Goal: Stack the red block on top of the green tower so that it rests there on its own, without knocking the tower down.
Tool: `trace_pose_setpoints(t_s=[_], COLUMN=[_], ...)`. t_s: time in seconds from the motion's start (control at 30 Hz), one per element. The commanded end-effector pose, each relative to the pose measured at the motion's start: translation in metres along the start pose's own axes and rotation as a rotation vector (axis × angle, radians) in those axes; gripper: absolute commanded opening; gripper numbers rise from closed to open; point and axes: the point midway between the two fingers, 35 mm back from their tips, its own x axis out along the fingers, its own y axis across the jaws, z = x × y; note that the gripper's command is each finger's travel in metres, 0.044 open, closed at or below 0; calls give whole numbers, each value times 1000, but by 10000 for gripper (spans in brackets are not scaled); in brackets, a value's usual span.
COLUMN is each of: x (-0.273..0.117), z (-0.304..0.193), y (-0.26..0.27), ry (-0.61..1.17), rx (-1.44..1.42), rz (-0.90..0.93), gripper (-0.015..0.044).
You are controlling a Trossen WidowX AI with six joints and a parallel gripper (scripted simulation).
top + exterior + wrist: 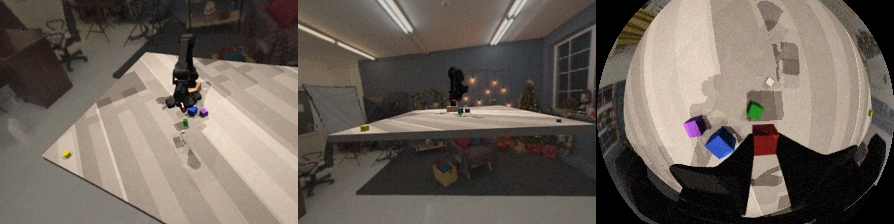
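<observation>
Pinching the red block, the gripper hangs near the green tower (blue cube just beside); lowering off-centre could topple the tower or tip the block.

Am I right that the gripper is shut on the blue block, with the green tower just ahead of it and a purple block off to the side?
Not quite: the gripper is shut on the red block, not the blue one. The wrist view shows red between the fingers, while the blue block sits on the table beside the purple block. The green tower is indeed just ahead.
</observation>
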Motion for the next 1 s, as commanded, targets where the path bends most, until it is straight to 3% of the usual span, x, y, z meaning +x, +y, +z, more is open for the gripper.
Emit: trace_pose_setpoints(t_s=[0.0,0.6,0.97], x=[16,71,73], z=[-1,2,1], y=[2,3,3], ry=[10,10,10], rx=[8,8,8], rz=[8,8,8], gripper=[0,0,0])
